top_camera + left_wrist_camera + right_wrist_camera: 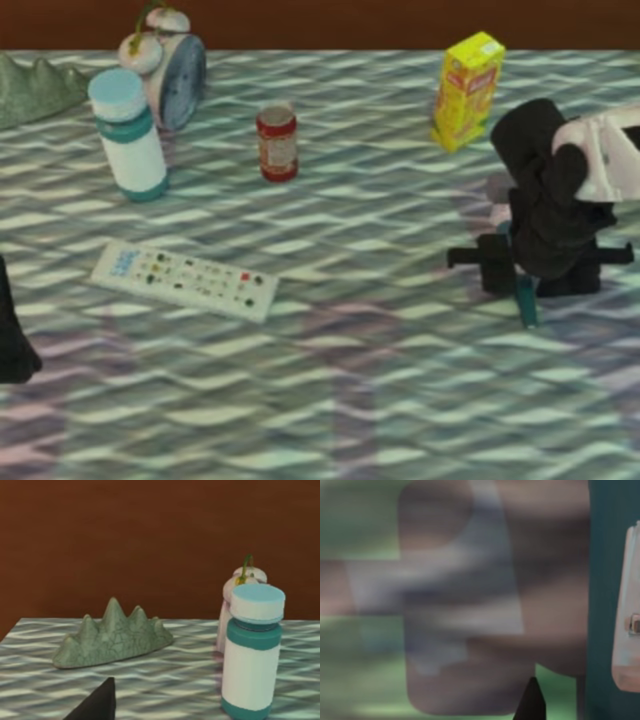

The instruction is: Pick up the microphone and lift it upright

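Reach done, lift still to come: right pincer [520, 268] down at 3 o'clock of the worktop [330, 400], over the mic [526, 300] lying flat there, grip state impossible to tell; left pincer [12, 340] parked at 9 o'clock.

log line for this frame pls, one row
right gripper low over microphone at table's right | fingers: cannot tell | microphone lying on table, not yet upright | left gripper parked at left edge
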`<state>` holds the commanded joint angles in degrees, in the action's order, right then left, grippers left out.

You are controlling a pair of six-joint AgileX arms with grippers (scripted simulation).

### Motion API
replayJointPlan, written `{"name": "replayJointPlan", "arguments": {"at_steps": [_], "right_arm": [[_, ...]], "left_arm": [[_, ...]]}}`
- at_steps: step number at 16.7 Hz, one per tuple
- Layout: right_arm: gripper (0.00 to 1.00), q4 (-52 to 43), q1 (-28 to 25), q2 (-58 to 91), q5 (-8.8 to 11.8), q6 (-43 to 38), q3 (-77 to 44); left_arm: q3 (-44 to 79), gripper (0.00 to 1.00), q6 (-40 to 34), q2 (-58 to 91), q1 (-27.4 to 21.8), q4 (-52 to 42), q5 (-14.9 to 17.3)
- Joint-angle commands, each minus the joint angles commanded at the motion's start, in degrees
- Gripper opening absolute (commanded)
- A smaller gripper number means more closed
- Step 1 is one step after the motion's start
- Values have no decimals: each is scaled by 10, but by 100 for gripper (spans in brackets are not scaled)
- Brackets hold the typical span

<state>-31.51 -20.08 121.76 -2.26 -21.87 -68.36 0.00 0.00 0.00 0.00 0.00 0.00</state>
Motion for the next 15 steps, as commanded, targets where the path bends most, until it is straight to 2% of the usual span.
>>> {"name": "replayJointPlan", "arguments": {"at_steps": [1, 2, 6, 10, 15], "right_arm": [[0, -17, -1, -36, -11, 7, -13], [0, -16, -1, -36, -11, 7, -13], [0, 43, -3, -46, 11, 23, 0], [0, 187, -3, -74, 59, 56, 36], [0, 440, -1, -124, 139, 111, 105]], "left_arm": [[0, 100, 0, 0, 0, 0, 0], [0, 100, 0, 0, 0, 0, 0], [0, 100, 0, 0, 0, 0, 0], [0, 100, 0, 0, 0, 0, 0], [0, 100, 0, 0, 0, 0, 0]]}}
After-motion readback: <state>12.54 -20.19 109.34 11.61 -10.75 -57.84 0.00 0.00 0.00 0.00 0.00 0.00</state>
